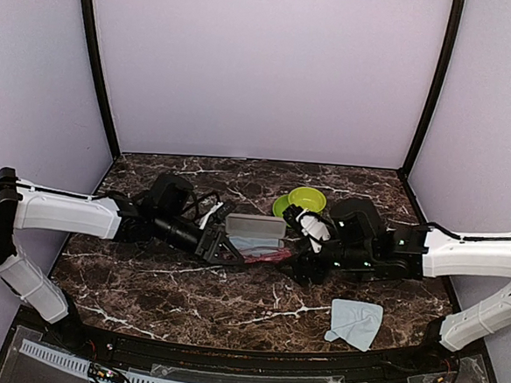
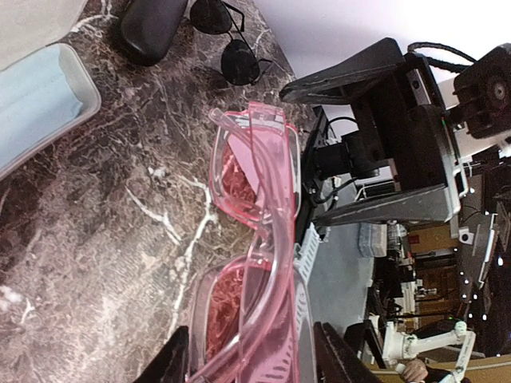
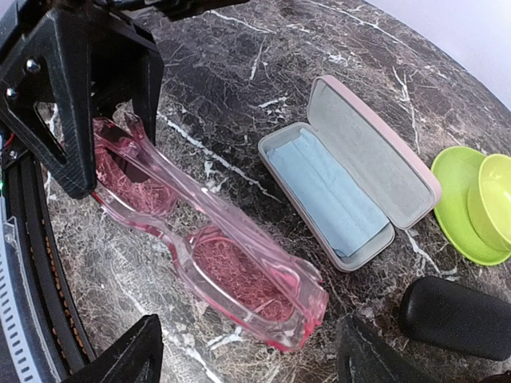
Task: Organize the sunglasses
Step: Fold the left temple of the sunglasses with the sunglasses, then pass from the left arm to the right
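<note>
We see the left gripper (image 2: 251,363) pinching one end of the pink sunglasses (image 3: 207,255) — right gripper (image 3: 247,355) spread wide at the other end, mid-table (image 1: 144,280).

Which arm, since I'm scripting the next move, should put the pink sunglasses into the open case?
Left: the left gripper grips the pink sunglasses beside the open case; the right gripper stands open.

My rig's robotics lab: a marble-topped bench (image 1: 144,282) boxed in by lilac screens (image 1: 264,69), another white robot arm (image 2: 421,345) and cluttered racks (image 2: 435,275) beyond
</note>
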`<action>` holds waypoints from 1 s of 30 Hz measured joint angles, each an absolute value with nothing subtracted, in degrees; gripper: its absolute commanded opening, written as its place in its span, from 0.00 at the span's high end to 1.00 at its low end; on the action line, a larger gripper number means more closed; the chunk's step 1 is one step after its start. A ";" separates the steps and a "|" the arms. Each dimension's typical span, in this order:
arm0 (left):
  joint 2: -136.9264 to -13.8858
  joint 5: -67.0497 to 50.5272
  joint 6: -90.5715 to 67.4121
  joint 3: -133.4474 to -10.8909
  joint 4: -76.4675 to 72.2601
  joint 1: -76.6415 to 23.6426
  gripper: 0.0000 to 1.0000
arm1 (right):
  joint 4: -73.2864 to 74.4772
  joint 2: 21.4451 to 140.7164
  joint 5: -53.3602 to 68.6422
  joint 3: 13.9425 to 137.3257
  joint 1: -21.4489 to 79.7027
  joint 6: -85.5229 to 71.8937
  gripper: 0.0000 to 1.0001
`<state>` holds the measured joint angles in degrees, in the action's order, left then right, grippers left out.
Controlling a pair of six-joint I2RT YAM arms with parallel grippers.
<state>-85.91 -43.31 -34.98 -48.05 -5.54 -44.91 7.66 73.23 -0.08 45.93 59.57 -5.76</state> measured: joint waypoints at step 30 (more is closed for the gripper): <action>-88.38 -54.22 -41.85 -47.72 -7.70 -44.07 0.98 | 17.72 85.86 -6.72 60.73 66.48 13.28 0.45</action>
<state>-88.38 -54.22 -41.85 -47.72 -7.70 -44.07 17.72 85.86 -6.72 60.73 66.48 13.28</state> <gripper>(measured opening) 0.474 0.576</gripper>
